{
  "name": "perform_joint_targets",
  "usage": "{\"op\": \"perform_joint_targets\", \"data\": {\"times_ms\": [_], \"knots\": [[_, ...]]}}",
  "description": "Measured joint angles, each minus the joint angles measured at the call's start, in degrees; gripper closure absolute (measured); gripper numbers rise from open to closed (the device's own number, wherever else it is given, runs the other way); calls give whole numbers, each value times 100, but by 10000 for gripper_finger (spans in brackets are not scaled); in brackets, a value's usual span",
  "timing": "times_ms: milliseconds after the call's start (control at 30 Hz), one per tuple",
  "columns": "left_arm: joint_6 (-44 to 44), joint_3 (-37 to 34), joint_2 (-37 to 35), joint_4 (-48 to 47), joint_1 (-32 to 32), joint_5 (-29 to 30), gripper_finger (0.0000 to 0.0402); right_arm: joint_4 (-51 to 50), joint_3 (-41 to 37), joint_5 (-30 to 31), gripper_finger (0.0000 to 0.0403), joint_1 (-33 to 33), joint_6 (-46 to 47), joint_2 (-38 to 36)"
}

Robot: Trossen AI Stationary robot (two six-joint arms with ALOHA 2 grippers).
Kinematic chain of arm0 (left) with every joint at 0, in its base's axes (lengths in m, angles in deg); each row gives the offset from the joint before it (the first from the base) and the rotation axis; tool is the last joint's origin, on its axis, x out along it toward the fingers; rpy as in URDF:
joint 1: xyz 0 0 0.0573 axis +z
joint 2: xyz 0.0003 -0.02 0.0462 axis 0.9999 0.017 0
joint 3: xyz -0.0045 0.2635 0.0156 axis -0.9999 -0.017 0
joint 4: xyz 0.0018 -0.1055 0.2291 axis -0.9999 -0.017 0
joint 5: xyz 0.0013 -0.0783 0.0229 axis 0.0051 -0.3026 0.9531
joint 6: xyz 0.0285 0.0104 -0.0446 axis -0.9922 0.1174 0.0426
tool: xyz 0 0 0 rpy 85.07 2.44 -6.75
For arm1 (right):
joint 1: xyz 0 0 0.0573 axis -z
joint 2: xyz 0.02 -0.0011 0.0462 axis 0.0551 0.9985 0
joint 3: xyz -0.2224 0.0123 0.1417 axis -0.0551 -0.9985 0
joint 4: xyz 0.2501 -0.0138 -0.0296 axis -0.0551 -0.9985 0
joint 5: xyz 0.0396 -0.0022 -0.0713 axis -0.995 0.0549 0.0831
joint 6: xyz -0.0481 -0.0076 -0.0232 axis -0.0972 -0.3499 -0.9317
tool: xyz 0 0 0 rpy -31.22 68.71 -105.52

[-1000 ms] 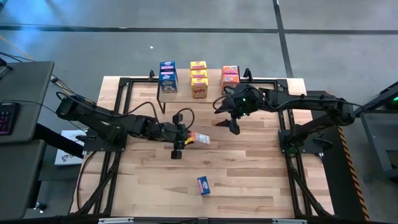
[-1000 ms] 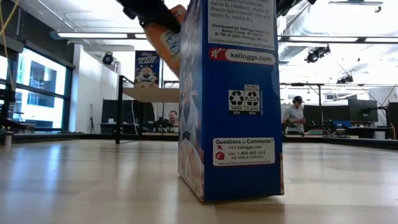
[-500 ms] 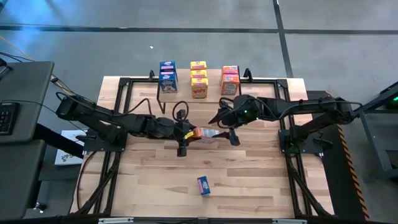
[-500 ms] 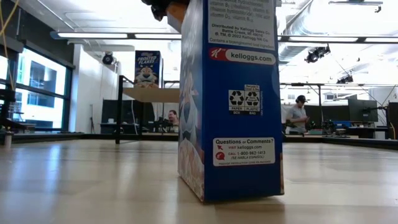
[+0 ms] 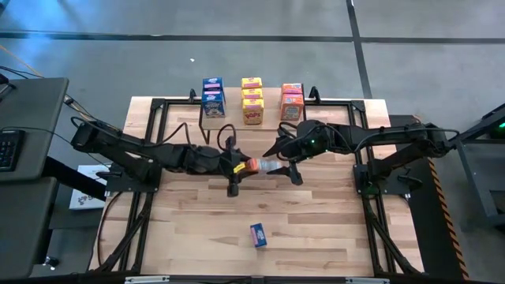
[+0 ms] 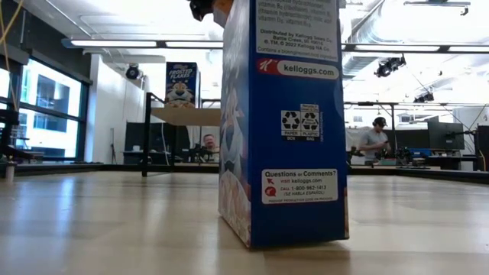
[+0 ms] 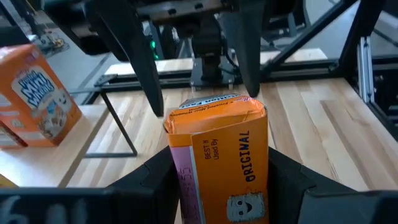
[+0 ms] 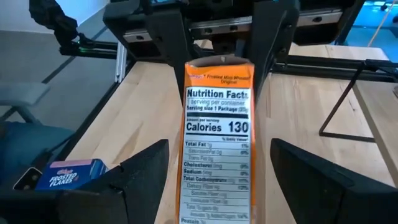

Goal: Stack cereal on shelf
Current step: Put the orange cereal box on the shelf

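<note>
My left gripper (image 5: 239, 167) is shut on an orange cereal box (image 5: 256, 166) above the table's middle. My right gripper (image 5: 278, 164) faces it, open. Its fingers (image 7: 244, 56) stand on either side of the box's free end (image 7: 214, 107), and I see no touch. The shelf (image 5: 237, 117) at the far edge carries stacked blue (image 5: 213, 96), yellow (image 5: 252, 99) and orange boxes (image 5: 292, 100). One blue box (image 5: 258, 234) stands on its end on the table near the front and fills the low view (image 6: 284, 122). My left gripper pinches the orange box between its two fingers (image 7: 154, 186) on two opposite long faces, at the end toward the table's left (image 7: 186, 186). The fingers come level from the table's left and lie along the box. The box is lifted clear, about level, with its free end pointing right.
Black metal frames (image 5: 158, 134) run along both sides of the table. Bare planks (image 5: 316, 229) lie around the lone blue box. People show in the room behind the table (image 6: 374, 137).
My right gripper has come away from the shelf toward the table's middle and turned to face my left gripper, so its open fingers now stand on either side of the orange box's free end. My left gripper has carried the box a little toward the right and far edge.
</note>
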Motion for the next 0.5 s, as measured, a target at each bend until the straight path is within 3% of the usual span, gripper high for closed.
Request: {"op": "perform_joint_targets", "data": {"times_ms": [500], "knots": [[-121, 0, 0, 351, 182, -37, 238, -8, -2, 146, 135, 0, 152, 0]]}}
